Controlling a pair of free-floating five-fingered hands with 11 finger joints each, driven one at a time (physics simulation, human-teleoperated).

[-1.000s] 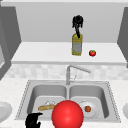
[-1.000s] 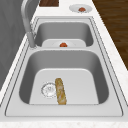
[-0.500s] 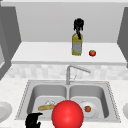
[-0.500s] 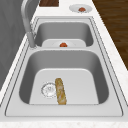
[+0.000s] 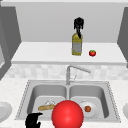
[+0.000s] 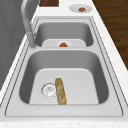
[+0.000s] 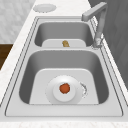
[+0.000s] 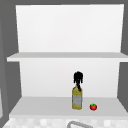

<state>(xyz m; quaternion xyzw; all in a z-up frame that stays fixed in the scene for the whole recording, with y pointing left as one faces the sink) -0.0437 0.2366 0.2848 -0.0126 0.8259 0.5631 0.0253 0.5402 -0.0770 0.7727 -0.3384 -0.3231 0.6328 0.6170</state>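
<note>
Bottle (image 5: 77, 45) of oil stands on the shelf (image 5: 50, 53), its neck gripped from above by the right hand (image 5: 78, 25), fingers (image 8: 79, 85) curled round it. Best keep it upright and lift straight. Just right of the bottle sits a tomato (image 5: 92, 52); left of it, the shelf gives open room. Left hand (image 5: 33, 120) hovers far below, fingers curled.

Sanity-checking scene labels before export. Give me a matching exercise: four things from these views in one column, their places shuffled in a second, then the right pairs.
Things:
1. bottle
2. bread stick
3. right hand
4. left hand

Places:
A. low at the front rim of the sink
B. on the floor of the left basin, beside the drain
C. on the shelf, left of the tomato
D. at the bottle's neck

Pairs: 1-C, 2-B, 3-D, 4-A
</note>
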